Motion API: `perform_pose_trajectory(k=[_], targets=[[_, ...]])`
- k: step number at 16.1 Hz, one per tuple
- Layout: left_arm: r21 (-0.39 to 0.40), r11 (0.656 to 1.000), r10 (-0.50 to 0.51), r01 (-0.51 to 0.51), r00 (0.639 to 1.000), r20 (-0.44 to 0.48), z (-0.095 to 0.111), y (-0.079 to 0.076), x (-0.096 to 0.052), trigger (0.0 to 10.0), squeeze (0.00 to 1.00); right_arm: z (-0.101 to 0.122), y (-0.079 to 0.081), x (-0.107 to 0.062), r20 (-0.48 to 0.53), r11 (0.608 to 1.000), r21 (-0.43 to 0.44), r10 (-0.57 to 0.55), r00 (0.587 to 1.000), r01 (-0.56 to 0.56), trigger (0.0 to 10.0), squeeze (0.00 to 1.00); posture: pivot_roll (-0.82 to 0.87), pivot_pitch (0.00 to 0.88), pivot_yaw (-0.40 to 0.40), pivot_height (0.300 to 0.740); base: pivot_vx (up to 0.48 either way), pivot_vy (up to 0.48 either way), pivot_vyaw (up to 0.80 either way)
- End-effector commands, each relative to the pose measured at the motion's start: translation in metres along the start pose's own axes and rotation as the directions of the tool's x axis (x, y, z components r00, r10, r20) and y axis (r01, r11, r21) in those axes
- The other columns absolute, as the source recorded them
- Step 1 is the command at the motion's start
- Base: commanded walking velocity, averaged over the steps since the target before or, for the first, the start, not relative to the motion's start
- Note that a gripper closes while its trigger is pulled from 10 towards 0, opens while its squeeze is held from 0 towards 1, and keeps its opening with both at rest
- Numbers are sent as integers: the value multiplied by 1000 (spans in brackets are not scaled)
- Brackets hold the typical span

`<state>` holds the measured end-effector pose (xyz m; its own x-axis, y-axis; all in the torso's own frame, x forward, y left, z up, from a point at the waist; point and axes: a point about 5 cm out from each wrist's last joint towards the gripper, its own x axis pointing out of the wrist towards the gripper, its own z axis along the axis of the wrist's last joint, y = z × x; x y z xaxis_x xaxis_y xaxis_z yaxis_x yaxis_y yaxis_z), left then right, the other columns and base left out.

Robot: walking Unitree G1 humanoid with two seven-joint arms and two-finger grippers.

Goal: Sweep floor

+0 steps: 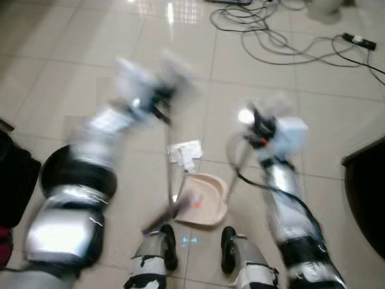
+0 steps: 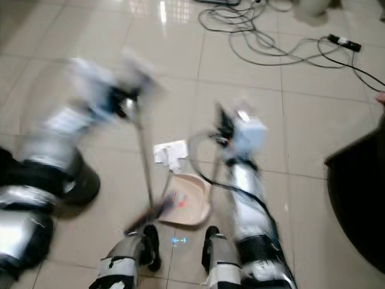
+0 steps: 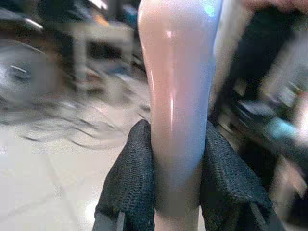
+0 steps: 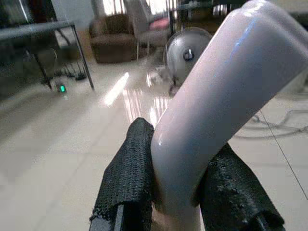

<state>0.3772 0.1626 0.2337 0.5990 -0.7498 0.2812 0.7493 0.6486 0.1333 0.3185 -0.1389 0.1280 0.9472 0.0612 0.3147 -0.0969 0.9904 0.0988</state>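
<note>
My left gripper (image 3: 175,192) squeezes the broom (image 1: 168,162); my right gripper (image 4: 178,192) squeezes the dustpan (image 1: 207,205), and the blurry paper (image 1: 185,153) probably lies just beyond it.

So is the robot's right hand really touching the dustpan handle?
Touching. In the right wrist view both black fingers press against the dustpan handle, one on each side, with no gap.
</note>
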Motion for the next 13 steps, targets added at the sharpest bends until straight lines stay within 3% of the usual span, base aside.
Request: perform_pose_trajectory(k=[1,2,6,10,12,13], targets=[[-86,992,-92,93,996,14,-8,-15,13,10000,0,11,10,7,53,999,11,39,998,-40,10000,0,30,252,19,740,0,0,0],[-107,988,-108,111,994,30,-3,-12,12,10000,0,12,10,6,52,999,10,42,998,-43,10000,0,29,253,20,740,0,0,0],[-12,999,-38,38,999,14,1,-7,17,10000,0,13,8,5,58,999,10,48,997,-49,10000,0,28,253,21,740,0,0,0],[20,999,51,-51,999,-13,4,4,7,10000,0,19,5,3,71,999,-1,40,997,-40,10000,0,22,229,25,740,0,0,0],[54,985,163,-161,986,-33,8,14,1,10000,0,25,-1,1,81,1000,-3,13,997,-13,10000,0,16,216,19,740,0,0,0],[97,961,263,-258,964,-46,9,20,-6,10000,0,31,-6,-1,82,1000,1,-9,997,9,10000,0,8,203,13,740,0,0,0]])
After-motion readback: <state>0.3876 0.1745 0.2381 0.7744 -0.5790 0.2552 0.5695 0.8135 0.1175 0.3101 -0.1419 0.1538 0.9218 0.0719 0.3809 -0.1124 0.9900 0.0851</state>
